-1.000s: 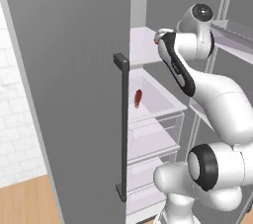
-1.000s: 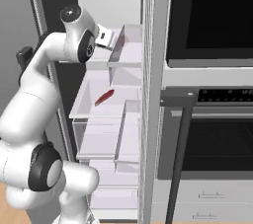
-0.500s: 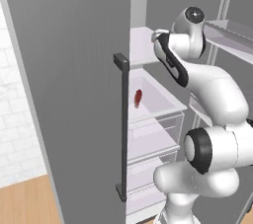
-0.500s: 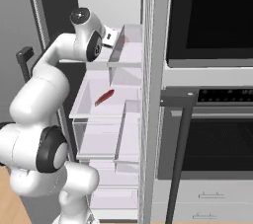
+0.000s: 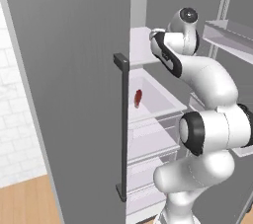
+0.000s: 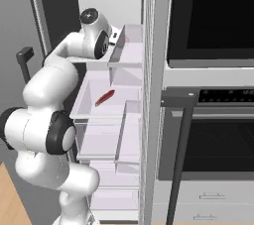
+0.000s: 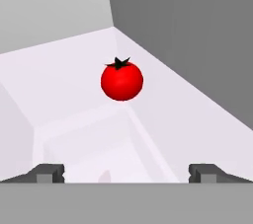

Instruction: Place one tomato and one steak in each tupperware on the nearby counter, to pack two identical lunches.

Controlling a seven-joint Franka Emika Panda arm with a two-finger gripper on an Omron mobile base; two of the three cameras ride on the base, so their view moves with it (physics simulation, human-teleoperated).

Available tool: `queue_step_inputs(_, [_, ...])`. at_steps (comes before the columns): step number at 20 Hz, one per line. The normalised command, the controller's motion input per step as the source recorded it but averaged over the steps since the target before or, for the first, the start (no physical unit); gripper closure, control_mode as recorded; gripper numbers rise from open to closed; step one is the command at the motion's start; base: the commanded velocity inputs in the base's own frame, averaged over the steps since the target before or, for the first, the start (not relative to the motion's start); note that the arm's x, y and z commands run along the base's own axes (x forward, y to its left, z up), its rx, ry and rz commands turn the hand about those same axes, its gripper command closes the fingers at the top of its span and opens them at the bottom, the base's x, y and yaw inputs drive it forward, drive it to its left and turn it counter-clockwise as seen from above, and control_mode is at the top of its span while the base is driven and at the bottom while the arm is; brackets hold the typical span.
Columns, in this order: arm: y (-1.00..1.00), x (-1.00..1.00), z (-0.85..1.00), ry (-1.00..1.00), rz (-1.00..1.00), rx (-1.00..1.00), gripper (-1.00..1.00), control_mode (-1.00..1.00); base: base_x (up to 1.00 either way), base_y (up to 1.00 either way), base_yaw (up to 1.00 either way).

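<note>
With jaws spread wide, the gripper point(image 7: 126, 172) should advance straight, centring the tomato point(image 7: 122, 80) (round, apt to roll) before closing.

A rendered home kitchen. A tall grey refrigerator point(image 5: 74, 70) stands open, its door swung wide with a dark vertical bar handle point(image 5: 121, 129) on it. Inside are pale white shelves and clear pull-out drawers point(image 6: 106, 135). Food sits in it: a round red tomato point(image 7: 122, 80) with a dark stem on an upper shelf, and a dark red piece of meat point(image 6: 104, 98) lying in a drawer lower down. Just beside the refrigerator, a built-in wall oven point(image 6: 213, 144) with a dark glass door and a long bar handle sits below a second dark-windowed appliance point(image 6: 213, 18). A white brick-tile wall point(image 5: 17, 119) and a light wood floor point(image 5: 24, 201) complete the room.
</note>
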Motion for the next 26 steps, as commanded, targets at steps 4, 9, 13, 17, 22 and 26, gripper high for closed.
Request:
queue_step_inputs(4, [-0.04,0.44,-0.10,0.00,0.00,0.00,-1.00,-1.00,0.00,0.00,0.00])
queue_step_inputs(9, [-0.01,0.45,-0.16,0.00,0.00,0.00,-1.00,-1.00,0.00,0.00,0.00])
queue_step_inputs(13, [-0.03,0.47,-0.13,0.00,0.00,0.00,-1.00,-1.00,0.00,0.00,0.00])
queue_step_inputs(17, [-0.06,0.47,-0.10,0.00,0.00,0.00,-1.00,-1.00,0.00,0.00,0.00])
queue_step_inputs(22, [-0.05,0.47,-0.10,0.00,0.00,0.00,-1.00,-1.00,0.00,0.00,0.00])
queue_step_inputs(26, [-0.08,0.49,-0.06,0.00,0.00,0.00,-1.00,-1.00,0.00,0.00,0.00])
